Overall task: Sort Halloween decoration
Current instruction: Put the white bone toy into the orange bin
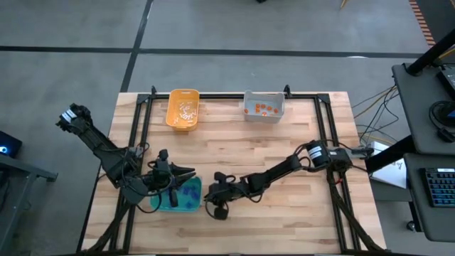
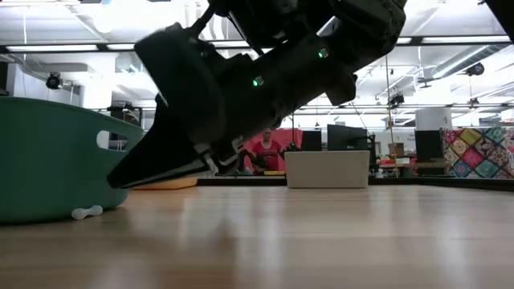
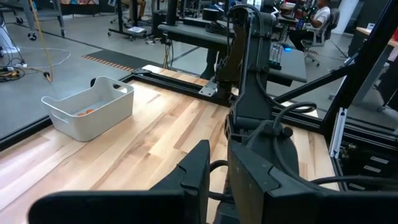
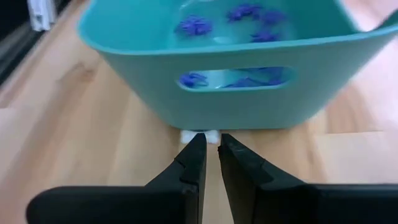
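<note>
A small white trinket (image 4: pixel 199 134) (image 2: pixel 87 212) lies on the table against the near wall of the teal bin (image 4: pixel 211 93) (image 1: pixel 181 205). Several purple spiky trinkets (image 4: pixel 196 26) lie inside the bin. My right gripper (image 4: pixel 211 142) (image 1: pixel 210 199) is shut and slants down beside the bin's right side. Its tips hang just above and short of the white trinket (image 2: pixel 120 178). My left gripper (image 1: pixel 186 173) (image 3: pixel 217 149) is shut and hovers over the teal bin's far edge, with nothing visible between its fingers.
An orange-yellow bin (image 1: pixel 171 107) with white trinkets and a grey bin (image 1: pixel 264 115) (image 3: pixel 87 118) with orange ones stand at the far edge. Bare wood lies between them and the arms. A person in red (image 2: pixel 265 152) sits beyond the table.
</note>
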`<state>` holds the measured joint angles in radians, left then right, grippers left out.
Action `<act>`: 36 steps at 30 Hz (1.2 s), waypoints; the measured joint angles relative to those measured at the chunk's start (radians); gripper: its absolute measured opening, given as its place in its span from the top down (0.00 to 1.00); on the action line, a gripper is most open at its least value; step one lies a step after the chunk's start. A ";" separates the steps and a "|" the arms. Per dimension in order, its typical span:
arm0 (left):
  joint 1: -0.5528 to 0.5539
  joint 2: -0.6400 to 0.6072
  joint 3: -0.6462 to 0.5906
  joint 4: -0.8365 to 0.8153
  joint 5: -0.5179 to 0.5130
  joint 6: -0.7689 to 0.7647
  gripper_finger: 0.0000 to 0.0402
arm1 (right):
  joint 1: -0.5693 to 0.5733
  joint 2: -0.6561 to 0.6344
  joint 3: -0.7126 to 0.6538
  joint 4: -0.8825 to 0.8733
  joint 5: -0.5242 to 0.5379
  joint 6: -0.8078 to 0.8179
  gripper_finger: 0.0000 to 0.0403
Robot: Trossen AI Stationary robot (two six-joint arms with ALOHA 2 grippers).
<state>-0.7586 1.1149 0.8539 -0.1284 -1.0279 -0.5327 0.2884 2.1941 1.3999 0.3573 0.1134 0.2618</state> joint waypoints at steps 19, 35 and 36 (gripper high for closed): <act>0.000 0.000 0.000 0.000 0.000 0.005 0.90 | 0.025 0.017 -0.001 0.059 0.073 -0.052 0.91; 0.000 -0.001 0.000 -0.005 -0.001 0.003 0.90 | 0.034 0.076 0.047 0.090 0.097 -0.051 0.91; 0.000 -0.001 0.000 -0.006 -0.001 0.003 0.90 | 0.034 0.078 0.048 0.090 0.097 -0.051 0.91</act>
<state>-0.7586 1.1141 0.8543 -0.1341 -1.0286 -0.5300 0.3225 2.2721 1.4477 0.4476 0.2106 0.2108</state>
